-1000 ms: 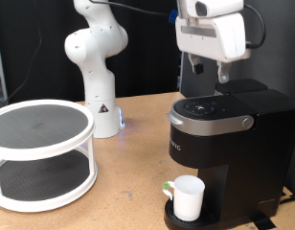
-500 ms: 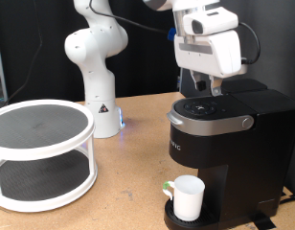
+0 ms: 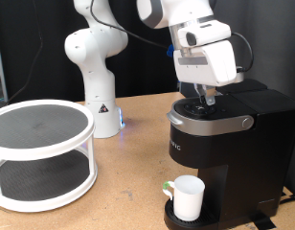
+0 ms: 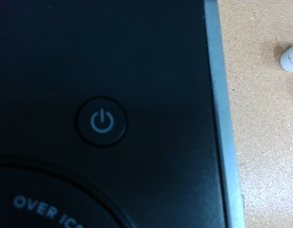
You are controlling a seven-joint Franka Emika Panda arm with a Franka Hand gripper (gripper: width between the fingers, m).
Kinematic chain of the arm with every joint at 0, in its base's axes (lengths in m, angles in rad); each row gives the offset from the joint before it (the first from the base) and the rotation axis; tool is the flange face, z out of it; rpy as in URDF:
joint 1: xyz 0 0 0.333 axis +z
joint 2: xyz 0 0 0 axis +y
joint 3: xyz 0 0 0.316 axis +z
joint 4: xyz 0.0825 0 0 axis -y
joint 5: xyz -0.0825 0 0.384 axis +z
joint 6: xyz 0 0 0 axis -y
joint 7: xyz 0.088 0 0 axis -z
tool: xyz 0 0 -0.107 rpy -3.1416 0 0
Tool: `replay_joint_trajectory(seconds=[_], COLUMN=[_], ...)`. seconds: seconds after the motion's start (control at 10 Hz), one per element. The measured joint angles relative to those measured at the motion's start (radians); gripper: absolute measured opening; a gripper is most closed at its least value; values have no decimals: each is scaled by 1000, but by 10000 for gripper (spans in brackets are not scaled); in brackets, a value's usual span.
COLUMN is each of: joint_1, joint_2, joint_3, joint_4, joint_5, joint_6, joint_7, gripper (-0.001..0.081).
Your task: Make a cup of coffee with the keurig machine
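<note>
Your gripper (image 3: 207,99) hovers over the keurig machine (image 3: 224,153)'s rigid top by the power button (image 4: 102,121), its fingers' opening hidden, while the fragile ceramic cup (image 3: 188,197) sits beneath.

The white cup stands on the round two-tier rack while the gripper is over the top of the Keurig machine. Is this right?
Not quite. The exterior view shows the cup standing on the base of the Keurig machine, under its front, not on the rack. The gripper is indeed over the machine's top.
</note>
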Motion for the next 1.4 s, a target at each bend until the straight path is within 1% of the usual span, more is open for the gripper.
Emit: replay_joint_trajectory(seconds=[0.1, 0.5, 0.8, 0.9, 1.1, 1.4], joint_1=[0, 0, 0, -1, -4, -7], joint_2=[-1, -19, -31, -30, -16, 40], joint_3=[0, 0, 0, 0, 0, -6], joint_4=[-11, -51, -61, -57, -24, 66], joint_5=[0, 0, -21, -32, -42, -17], joint_6=[16, 45, 42, 26, -53, -201], joint_7=[0, -3, 8, 28, 75, 115], gripper=[12, 1, 1, 1, 1, 1])
